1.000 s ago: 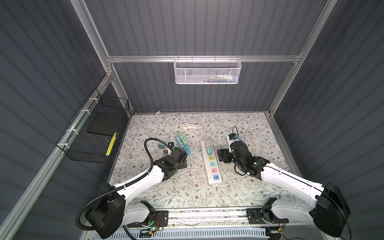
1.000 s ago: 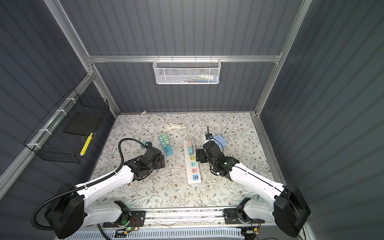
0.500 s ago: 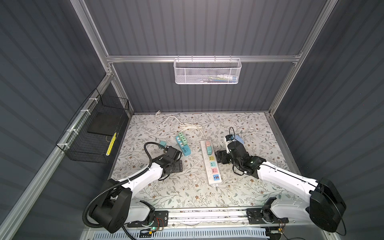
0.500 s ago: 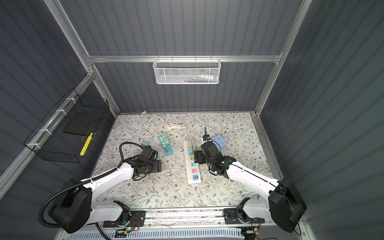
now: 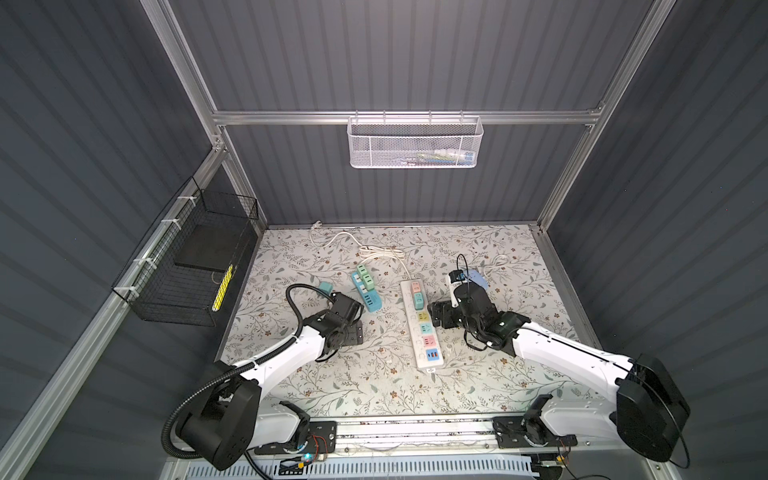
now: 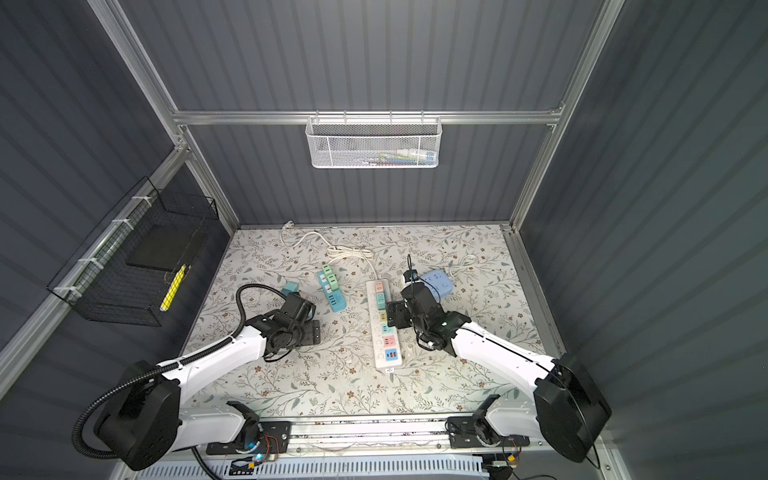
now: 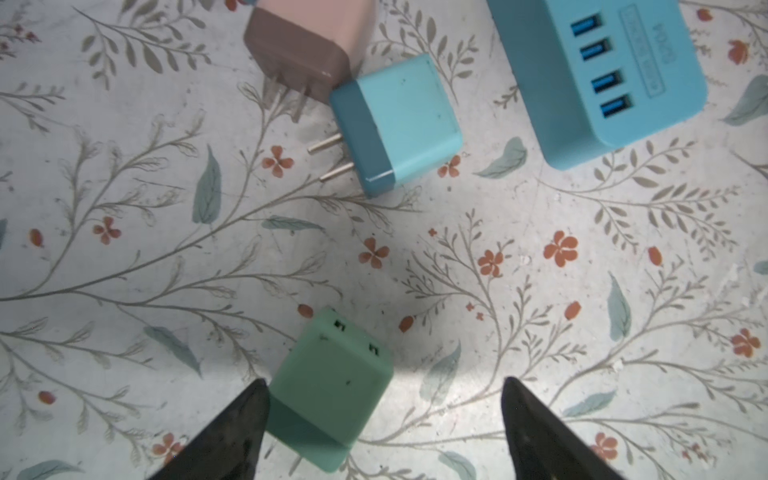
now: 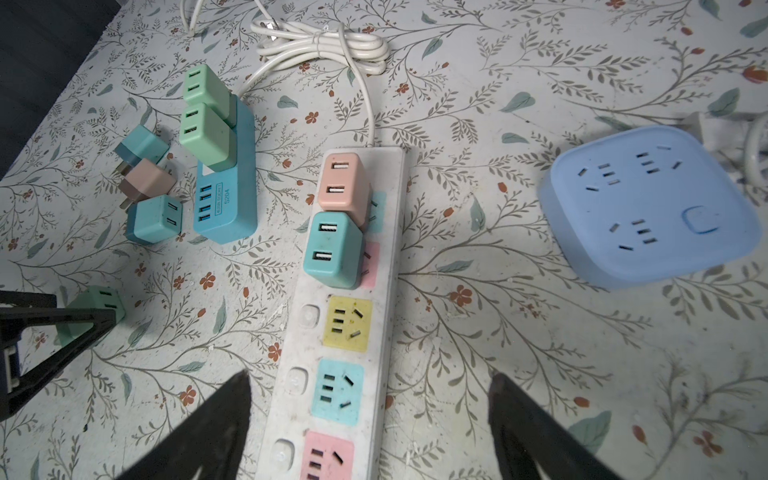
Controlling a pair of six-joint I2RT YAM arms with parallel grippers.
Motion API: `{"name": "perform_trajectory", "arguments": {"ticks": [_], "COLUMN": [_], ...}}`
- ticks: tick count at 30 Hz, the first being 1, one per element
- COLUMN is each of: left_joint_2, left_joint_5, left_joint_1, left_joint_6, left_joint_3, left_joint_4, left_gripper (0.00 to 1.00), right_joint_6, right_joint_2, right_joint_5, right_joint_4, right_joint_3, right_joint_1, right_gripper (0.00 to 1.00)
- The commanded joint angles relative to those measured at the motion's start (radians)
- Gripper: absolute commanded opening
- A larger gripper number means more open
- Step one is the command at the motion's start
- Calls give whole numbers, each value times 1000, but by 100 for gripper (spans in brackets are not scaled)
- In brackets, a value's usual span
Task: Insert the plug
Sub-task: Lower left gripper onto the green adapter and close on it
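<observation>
**Green plug lies free at the left pincer**

The floral-patterned table [image 5: 374,390] carries a long white plastic power strip [image 5: 423,328] near its middle. The right pincer [image 8: 369,375] hangs released beside it, and the strip shows between its spread fingers in the right wrist view. The left pincer [image 7: 384,382] is released too, grasping nothing. The mint-green cube-shaped charger plug [image 7: 332,382] lies on the table well apart from the strip, close against one left finger, with the other finger well clear.
</observation>
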Motion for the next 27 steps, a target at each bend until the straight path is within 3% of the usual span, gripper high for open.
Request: {"name": "perform_trajectory", "arguments": {"ticks": [1,5,15,22,27], "left_joint_2": [13,80,44,99,119], "left_joint_5": [-20,8,-4,-28,-20], "left_joint_1": [3,2,-2,-4,-5], "left_joint_6": [-7,-8,-25,-45,-57], "left_joint_3": [-18,-9,-33,-17,6], "left_joint_4": [39,42,2,-44,-79], "left_gripper": [89,87,81,64,61], "right_joint_6": [0,-5,-2,6,8], "right_joint_2": [-3,-21,-6,2,-12], "right_joint_5": [-4,7,-6,-29,-28], "right_joint_4": [8,-3,14,21,25], "right_joint_3": [15,4,13,12,0], "right_joint_1": [-1,0,0,0,-1], "right_gripper": [90,91,90,86,84]}}
